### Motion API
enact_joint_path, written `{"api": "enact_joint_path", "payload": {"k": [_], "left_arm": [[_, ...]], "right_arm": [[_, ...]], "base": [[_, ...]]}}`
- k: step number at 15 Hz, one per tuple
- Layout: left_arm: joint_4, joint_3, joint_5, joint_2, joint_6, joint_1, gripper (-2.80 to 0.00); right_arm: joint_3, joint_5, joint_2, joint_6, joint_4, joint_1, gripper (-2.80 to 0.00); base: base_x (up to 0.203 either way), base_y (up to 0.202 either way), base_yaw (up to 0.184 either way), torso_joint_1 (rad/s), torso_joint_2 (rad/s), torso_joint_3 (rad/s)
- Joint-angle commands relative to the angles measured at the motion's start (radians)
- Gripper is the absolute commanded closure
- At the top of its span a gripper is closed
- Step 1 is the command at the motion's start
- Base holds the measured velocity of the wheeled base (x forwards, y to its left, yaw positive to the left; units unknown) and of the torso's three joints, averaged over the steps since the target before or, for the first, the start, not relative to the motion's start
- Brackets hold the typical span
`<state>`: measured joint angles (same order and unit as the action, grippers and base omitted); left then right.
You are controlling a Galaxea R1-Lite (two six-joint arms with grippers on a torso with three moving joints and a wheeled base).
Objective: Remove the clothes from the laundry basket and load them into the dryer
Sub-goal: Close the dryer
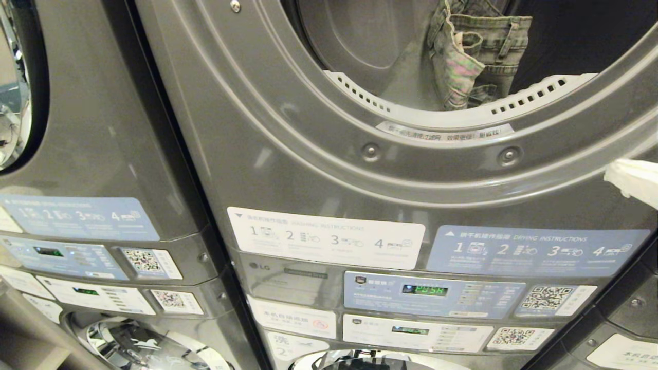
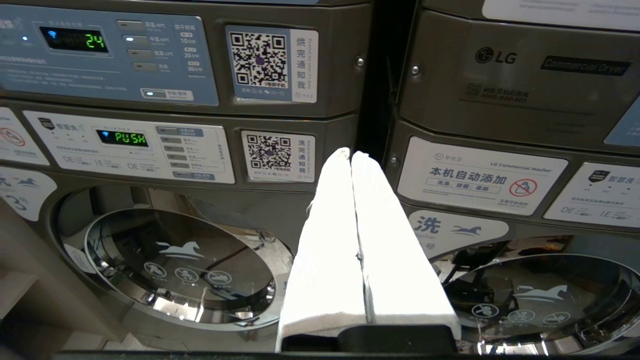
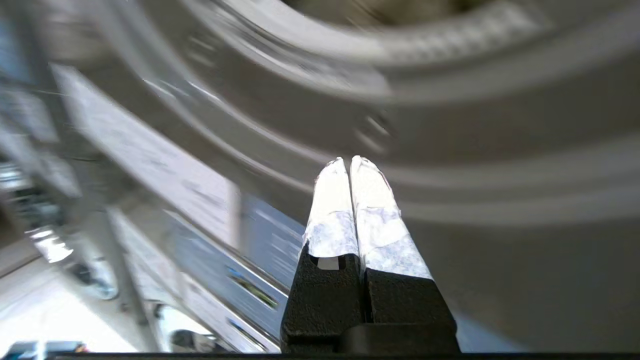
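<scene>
The right gripper, fingers pressed together and empty, sits at the right edge below the dryer opening. The jeans lie inside the drum, up and left of it. The left gripper, also closed, is parked lower, farther off.

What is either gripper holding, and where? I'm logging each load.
Nothing. The right gripper and left gripper are both shut and empty; jeans hang inside the dryer drum.

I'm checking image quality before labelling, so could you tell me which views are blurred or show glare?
Right wrist view: dryer front streaked with motion blur, only the shut right gripper sharp. Left wrist view: sharp, left gripper glaring white, reflections on the washer door. Head view: sharp, soft sheen on the dryer.
</scene>
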<state>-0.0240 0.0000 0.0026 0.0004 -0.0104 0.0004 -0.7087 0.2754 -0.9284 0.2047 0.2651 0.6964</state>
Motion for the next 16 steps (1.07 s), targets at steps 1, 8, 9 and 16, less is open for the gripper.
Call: {"api": "enact_joint_path", "payload": {"k": [1,8,9,16], "left_arm": [[-0.001,0.002,0.0,-0.002,0.0,0.0,0.0],[-0.001,0.002,0.0,-0.002,0.0,0.0,0.0],[-0.001,0.0,0.0,-0.002,0.0,0.0,0.0],[-0.001,0.002,0.0,-0.002,0.0,0.0,0.0]], "right_arm": [[0.053,-0.009,0.049,-0.025,0.005,-0.104,0.0],[0.517,-0.225,0.356,-0.07,0.006,-0.517,0.0],[0.596,-0.236,0.415,-0.071,0.005,-0.552,0.0],[0.701,-0.308,0.929,-0.077,-0.281,-0.695,0.0]], "base": [[0.0,0.0,0.0,0.0,0.0,0.0],[0.0,0.0,0.0,0.0,0.0,0.0],[0.0,0.0,0.0,0.0,0.0,0.0],[0.0,0.0,0.0,0.0,0.0,0.0]]}}
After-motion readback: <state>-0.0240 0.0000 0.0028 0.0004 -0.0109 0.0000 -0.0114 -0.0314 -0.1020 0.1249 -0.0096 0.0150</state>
